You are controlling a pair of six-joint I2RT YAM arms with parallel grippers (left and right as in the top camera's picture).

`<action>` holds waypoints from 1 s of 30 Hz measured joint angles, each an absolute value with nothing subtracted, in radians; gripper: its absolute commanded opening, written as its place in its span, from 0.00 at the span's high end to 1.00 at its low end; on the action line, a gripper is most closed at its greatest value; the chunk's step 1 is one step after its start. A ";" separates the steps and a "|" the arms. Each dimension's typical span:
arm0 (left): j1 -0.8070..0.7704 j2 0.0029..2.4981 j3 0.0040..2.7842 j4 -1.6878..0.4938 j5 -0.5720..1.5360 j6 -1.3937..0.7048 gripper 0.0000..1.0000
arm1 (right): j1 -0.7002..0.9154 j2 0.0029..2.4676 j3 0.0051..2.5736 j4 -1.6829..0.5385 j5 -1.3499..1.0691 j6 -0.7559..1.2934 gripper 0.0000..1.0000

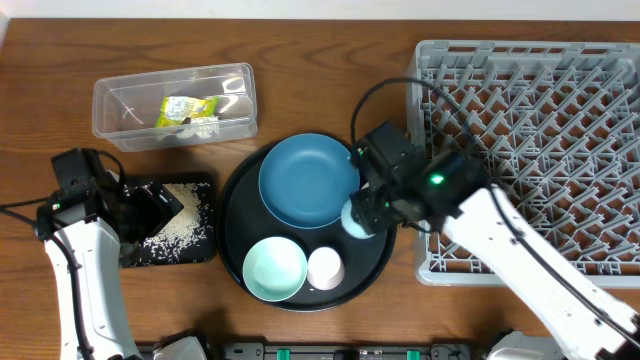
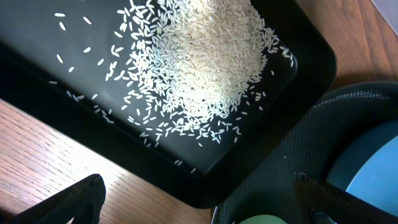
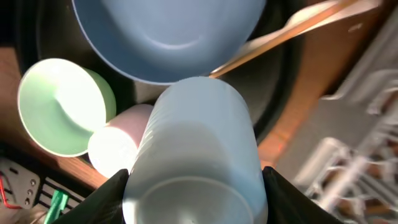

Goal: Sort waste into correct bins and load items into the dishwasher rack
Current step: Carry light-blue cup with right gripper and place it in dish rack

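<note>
Cup loading: the pale blue cup (image 3: 196,143) is pinched in the right tool (image 3: 194,186), at the edge of the round black tray (image 1: 232,215) beside the dishwasher rack (image 1: 560,60).
Next it likely needs carrying over the rack and setting among the pegs. Only the right wrist view shows the pinch. The left wrist view shows the left tool (image 2: 199,190) spread above the rice (image 2: 205,56) in the shallow black tray (image 2: 311,56).

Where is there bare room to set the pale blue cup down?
Bare wood lies between the clear tub and the grey rack, above the round tray. The rack looks empty. The round tray is crowded: blue bowl, green bowl, pink cup.
</note>
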State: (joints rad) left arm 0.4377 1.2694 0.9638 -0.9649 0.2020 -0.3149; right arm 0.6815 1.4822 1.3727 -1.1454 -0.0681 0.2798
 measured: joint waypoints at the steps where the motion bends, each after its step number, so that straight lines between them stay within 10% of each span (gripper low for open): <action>1: 0.438 1.269 0.964 -0.965 0.202 -0.315 0.02 | 0.671 1.473 1.398 -1.166 -0.056 0.275 0.54; 30: 0.438 1.269 0.964 -0.965 0.202 -0.315 0.02 | -0.298 1.416 1.532 -1.195 0.108 0.139 0.62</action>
State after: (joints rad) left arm 0.4377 1.2694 0.9638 -0.9646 0.2024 -0.3149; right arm -0.2981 1.4158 1.5318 -1.1954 0.1081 0.1394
